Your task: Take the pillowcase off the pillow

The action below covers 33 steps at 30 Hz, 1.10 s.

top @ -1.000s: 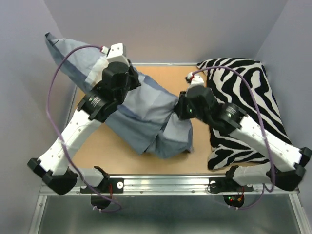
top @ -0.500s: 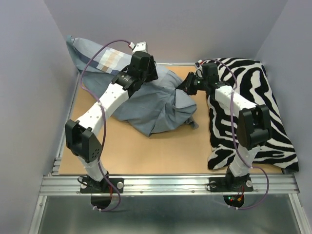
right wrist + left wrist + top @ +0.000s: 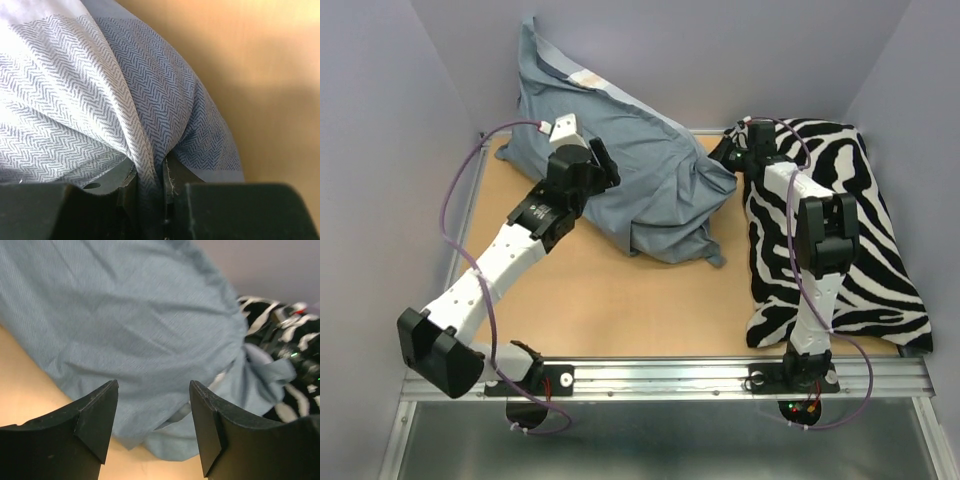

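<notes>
the pillowcase (image 3: 630, 170) at upper centre was off the pillow entirely; left hand (image 3: 152, 390) gaped wide, right hand (image 3: 150, 181) pinched its fold.

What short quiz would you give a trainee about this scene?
1. True or false: the left end effector is shut on the soft blue-grey cloth pillowcase.
2. What does the right end effector hold? A nothing; B a pinched fold of the pillowcase; C a metal spoon.
3. Fill in: the black-and-white zebra-print cushion lies under the ___ arm.
Key: 1 false, its fingers stand open with nothing between them; 2 B; 3 right.
</notes>
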Available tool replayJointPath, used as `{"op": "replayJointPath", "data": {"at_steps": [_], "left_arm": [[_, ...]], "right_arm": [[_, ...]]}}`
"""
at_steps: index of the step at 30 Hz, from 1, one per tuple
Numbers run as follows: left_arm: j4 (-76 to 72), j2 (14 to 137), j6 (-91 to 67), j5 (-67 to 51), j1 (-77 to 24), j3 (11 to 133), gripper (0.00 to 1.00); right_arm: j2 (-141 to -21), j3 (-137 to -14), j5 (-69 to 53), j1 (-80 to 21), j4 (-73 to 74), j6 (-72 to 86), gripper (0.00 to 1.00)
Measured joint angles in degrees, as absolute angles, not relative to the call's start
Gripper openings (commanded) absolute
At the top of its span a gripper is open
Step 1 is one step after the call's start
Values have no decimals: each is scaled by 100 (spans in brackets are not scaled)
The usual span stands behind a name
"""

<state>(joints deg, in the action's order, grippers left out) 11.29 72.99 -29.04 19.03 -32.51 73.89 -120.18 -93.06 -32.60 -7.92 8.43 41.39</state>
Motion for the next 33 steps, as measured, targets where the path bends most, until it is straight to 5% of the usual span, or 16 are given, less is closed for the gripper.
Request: {"op": "replayJointPath", "data": {"at_steps": [3, 10, 13, 19, 22, 25, 33], "left_arm": [[864, 7688, -2961, 1817, -3253, 6860, 70], [416, 8739, -3000, 1435, -3280, 6442, 70], [123, 8746, -2980, 1313, -3308, 6412, 66], [-156, 8746, -2963, 1131, -3336, 6407, 22], [-309, 8746, -3004, 1074, -3352, 6313, 10], [-403, 8720, -3022, 1063, -3457, 6171, 0], [-421, 8436, -3146, 982, -4125, 6040, 0]], "right_arm": [[-12020, -9286, -3177, -858, 873, 4077, 25], [-11616, -8779, -2679, -1022, 974, 3804, 71], [-11251, -8615, -2241, -1033, 1267, 3680, 78], [-10495, -8619, -1444, -1039, 1754, 3507, 85], [-9998, -8619, -1160, -1050, 1986, 3409, 85], [-9500, -8615, -1083, -1076, 2132, 3330, 86], [-8344, -8180, -239, -2502, 2112, 3223, 86]]}}
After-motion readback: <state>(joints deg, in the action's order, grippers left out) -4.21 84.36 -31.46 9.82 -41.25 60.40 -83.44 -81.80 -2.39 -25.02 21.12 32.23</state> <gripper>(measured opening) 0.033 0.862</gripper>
